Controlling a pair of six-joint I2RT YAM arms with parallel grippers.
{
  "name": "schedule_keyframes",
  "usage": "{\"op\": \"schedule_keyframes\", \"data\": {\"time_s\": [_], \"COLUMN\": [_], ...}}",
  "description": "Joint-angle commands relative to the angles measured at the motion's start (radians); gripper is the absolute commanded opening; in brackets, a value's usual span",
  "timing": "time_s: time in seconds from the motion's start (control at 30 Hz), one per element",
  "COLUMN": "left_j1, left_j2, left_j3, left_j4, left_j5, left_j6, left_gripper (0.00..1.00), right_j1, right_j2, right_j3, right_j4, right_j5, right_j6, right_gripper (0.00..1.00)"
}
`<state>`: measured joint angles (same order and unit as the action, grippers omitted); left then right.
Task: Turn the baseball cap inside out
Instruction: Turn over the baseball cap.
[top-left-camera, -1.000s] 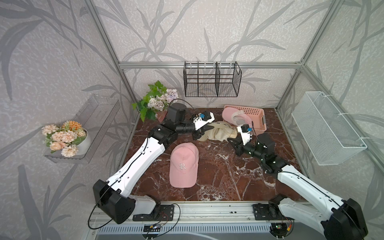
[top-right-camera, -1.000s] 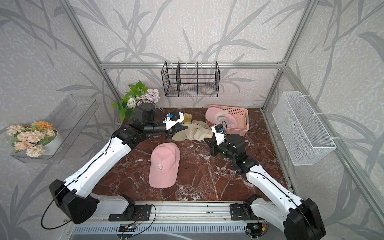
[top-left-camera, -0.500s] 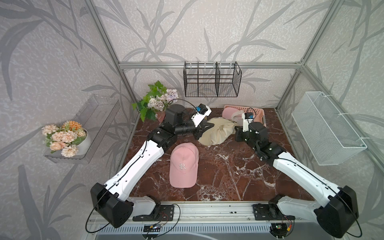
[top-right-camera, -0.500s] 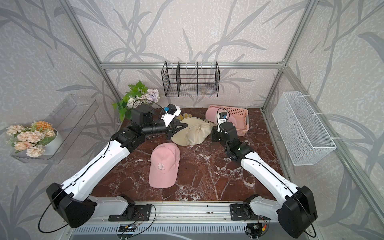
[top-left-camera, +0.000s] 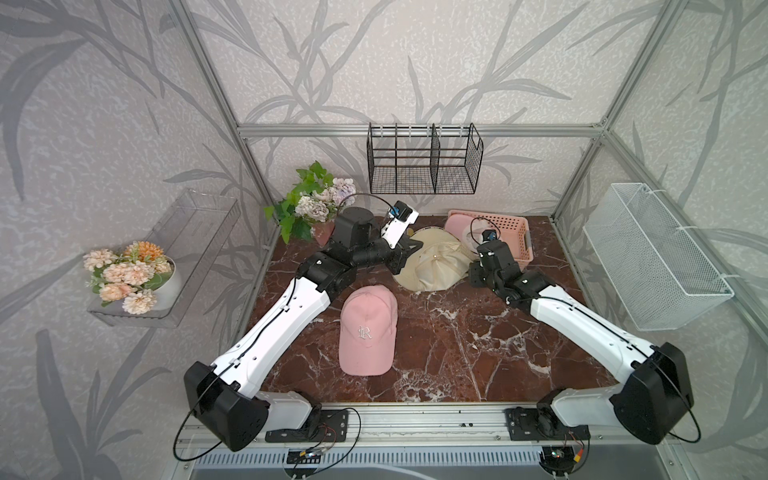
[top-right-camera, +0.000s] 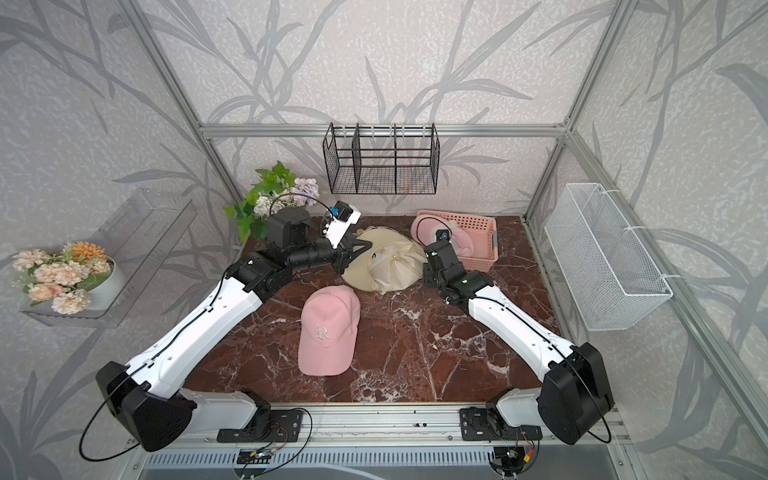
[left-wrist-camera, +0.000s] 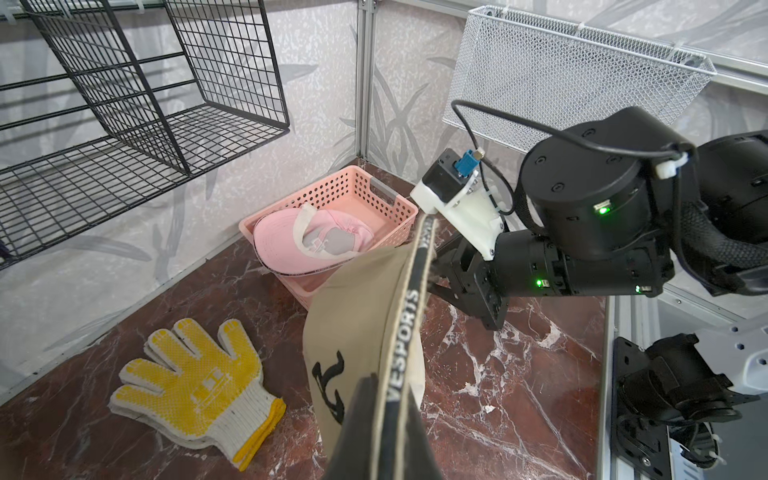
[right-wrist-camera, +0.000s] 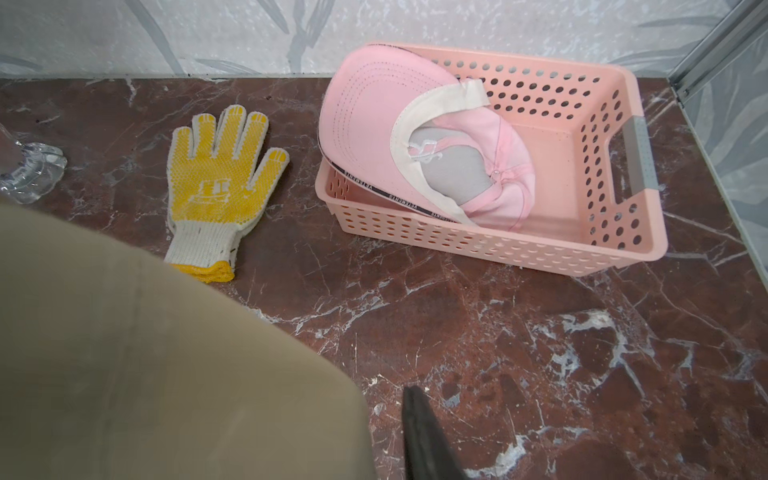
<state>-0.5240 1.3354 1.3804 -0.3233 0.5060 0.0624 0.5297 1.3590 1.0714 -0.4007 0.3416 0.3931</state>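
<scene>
Two claws at beige cap (top-left-camera: 432, 270), held up just beside pink basket (top-left-camera: 517, 241). Brim edge pinched by left claw (left-wrist-camera: 388, 399); right claw (left-wrist-camera: 446, 276) grip cannot be told. Advice: hold brim taut, push crown through.

My left arm extends forward from its base at the near edge, elbow bent and forearm level, and my left tool (top-left-camera: 409, 253) is pinched tight on the rim of the beige cap (top-left-camera: 432, 266). My right arm angles in from the opposite side. My right tool (left-wrist-camera: 436, 272) points at that same rim, jaws slightly parted.
</scene>
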Motion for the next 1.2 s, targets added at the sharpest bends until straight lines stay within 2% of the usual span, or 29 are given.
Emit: {"op": "schedule_keyframes", "data": {"time_s": [0.0,0.1,0.2,0.37,0.47,0.5,0.6,0.73,0.83,1.03,1.17], "left_j1": [0.009,0.009,0.005,-0.030,-0.046,-0.054,-0.087,-0.121,-0.134,-0.151,-0.151], "left_j2": [-0.028,-0.019,-0.006,0.006,-0.001,-0.001,0.000,-0.007,-0.008,0.001,-0.013], "left_j3": [0.069,0.066,0.058,0.032,-0.001,-0.006,-0.027,-0.091,-0.134,-0.170,-0.202], "left_j4": [0.161,0.173,0.189,0.224,0.272,0.278,0.299,0.377,0.423,0.435,0.463], "left_j5": [-0.090,-0.158,-0.196,-0.289,-0.312,-0.331,-0.412,-0.462,-0.485,-0.551,-0.661], "left_j6": [-0.043,-0.077,-0.125,-0.157,-0.161,-0.154,-0.116,-0.093,-0.076,0.013,0.093], "left_gripper": [0.00,0.00,0.00,0.00,0.00,0.00,0.00,0.00,0.00,0.00,0.00], "right_j1": [-0.018,-0.018,-0.018,-0.018,-0.019,-0.018,-0.020,-0.021,-0.031,-0.084,-0.137], "right_j2": [0.012,0.008,-0.002,-0.013,-0.014,-0.017,-0.025,-0.045,-0.071,-0.125,-0.152], "right_j3": [-0.016,-0.008,0.006,0.035,0.049,0.053,0.068,0.097,0.105,0.093,0.093], "right_j4": [-0.162,-0.191,-0.225,-0.274,-0.298,-0.301,-0.318,-0.332,-0.313,-0.287,-0.329], "right_j5": [0.066,0.053,0.030,0.013,-0.026,-0.053,-0.197,-0.392,-0.493,-0.549,-0.534], "right_j6": [0.001,-0.006,-0.013,-0.042,-0.072,-0.084,-0.138,-0.180,-0.175,-0.153,-0.164], "right_gripper": [0.29,0.35,0.36,0.19,0.01,0.00,0.00,0.00,0.00,0.00,0.00]}}
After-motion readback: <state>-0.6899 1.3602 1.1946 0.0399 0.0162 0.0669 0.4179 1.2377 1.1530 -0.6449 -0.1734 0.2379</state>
